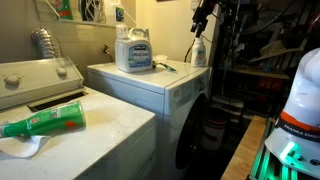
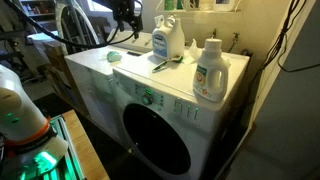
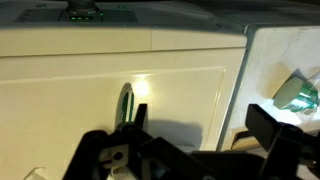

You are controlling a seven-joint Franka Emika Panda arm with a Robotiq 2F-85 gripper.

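gripper (image 3: 198, 128) | jaws spread wide, nothing in between | hovers over the white washer lid (image 3: 120, 70) | green bottle (image 3: 296, 92) lying close by at the wrist view's edge

Warm, dim indoor light, glare on the washer lid (image 3: 140, 90), soft low-resolution blur throughout.

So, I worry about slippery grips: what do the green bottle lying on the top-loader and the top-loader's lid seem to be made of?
The green bottle looks like glossy, translucent plastic: light glows through its body in the wrist view. The top-loader lid looks like white enamelled or painted metal, smooth and semi-glossy: it carries a bright reflection. Plastic cannot be ruled out.
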